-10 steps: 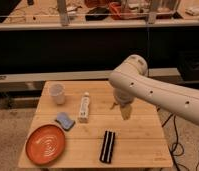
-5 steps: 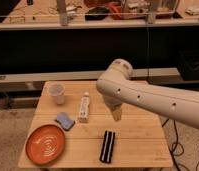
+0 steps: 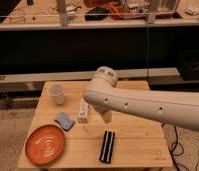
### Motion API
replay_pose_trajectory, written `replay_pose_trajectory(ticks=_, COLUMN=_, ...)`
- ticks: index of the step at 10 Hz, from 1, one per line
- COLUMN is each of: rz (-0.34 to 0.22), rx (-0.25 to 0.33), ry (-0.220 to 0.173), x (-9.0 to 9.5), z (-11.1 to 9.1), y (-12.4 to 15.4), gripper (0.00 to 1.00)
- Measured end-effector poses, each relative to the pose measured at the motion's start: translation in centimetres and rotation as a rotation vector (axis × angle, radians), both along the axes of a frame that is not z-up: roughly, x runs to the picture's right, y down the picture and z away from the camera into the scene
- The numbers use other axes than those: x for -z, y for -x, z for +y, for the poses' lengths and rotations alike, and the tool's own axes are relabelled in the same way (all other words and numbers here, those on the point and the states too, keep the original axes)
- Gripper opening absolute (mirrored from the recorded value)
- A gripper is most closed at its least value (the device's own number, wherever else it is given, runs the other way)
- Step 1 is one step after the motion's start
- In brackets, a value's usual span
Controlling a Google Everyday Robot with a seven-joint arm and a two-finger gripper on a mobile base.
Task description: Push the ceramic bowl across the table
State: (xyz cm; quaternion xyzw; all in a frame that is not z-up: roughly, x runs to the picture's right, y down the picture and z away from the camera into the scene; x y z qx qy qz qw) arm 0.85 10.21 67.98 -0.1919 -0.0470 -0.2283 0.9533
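Spreading beneath the gripper [image 3: 107, 116], pale slatted table [image 3: 143, 136]. Reaching in from the gripper's right in view, thick white arm [image 3: 158, 107]. Lying well apart from the gripper, down-left toward the table's near left corner, orange-red ceramic bowl [image 3: 45, 145], untouched. Just nearer the camera than the gripper, black bar [image 3: 107, 146]; just left of it, white tube [image 3: 83, 111]; farther up-left, white cup [image 3: 56, 93]; between gripper and bowl, blue sponge [image 3: 64, 120]. Hanging over mid-table, released, grasping nothing.
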Motion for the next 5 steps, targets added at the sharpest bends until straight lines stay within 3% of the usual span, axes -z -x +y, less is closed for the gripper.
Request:
replay_pose_trajectory(ticks=3, rz=-0.033, rx=0.038, ry=-0.021, x=-0.9, z=1.1, y=3.1, gripper=0.8)
replay_pose_trajectory(ticks=5, rz=-0.056, rx=0.041, ry=-0.031, x=-1.0, z=1.3, y=3.7, gripper=0.79)
